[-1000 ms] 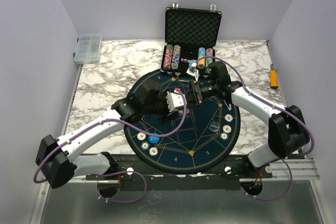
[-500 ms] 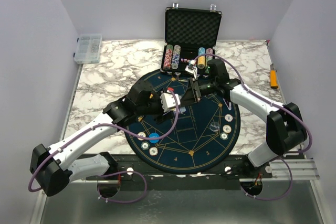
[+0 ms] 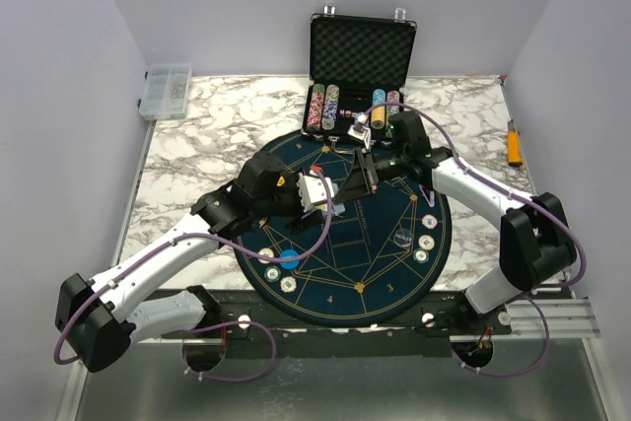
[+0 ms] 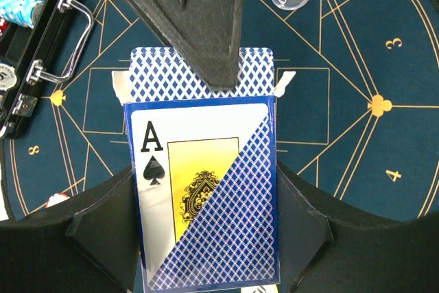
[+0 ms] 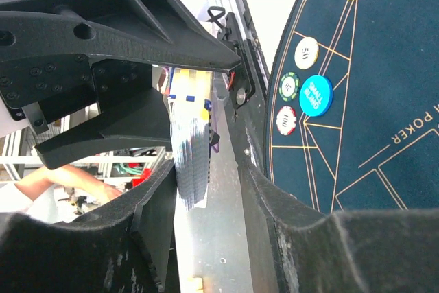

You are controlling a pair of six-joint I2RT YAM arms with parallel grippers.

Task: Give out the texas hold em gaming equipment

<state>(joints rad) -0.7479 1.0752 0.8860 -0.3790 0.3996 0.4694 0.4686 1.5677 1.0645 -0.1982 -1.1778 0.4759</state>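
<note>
**Cards at the table:** The left tool (image 4: 206, 223) pinches a blue-patterned card box (image 4: 206, 169) by its two long edges and holds it over the round dark-blue mat (image 4: 343, 135). The ace of spades printed on the box faces the wrist camera, and the flaps at its mouth are folded outward.

The right tool (image 5: 206, 183) meets it from the opposite side, fingers partly spread and straddling the cards (image 4: 154, 73) that stick out of the box mouth. A gap shows between one finger and the pack, so no pinch is visible there.

On the mat's right half a clear "DEALER" disc (image 3: 401, 238) lies flat. Just beside it, a short row of cream chips (image 3: 426, 241) runs along the rim. At the mat's near-left rim a blue disc (image 5: 315, 95) lies with three white-faced chips (image 5: 289, 87) clustered close around it.

Past the mat's far edge an open black case (image 3: 361, 51) stands with its lid upright and rows of stacked chips inside. A clear compartment box (image 3: 166, 91) sits at the far-left corner of the marble worktop (image 3: 197, 145). An orange-handled object (image 3: 514, 142) lies near the right edge.
</note>
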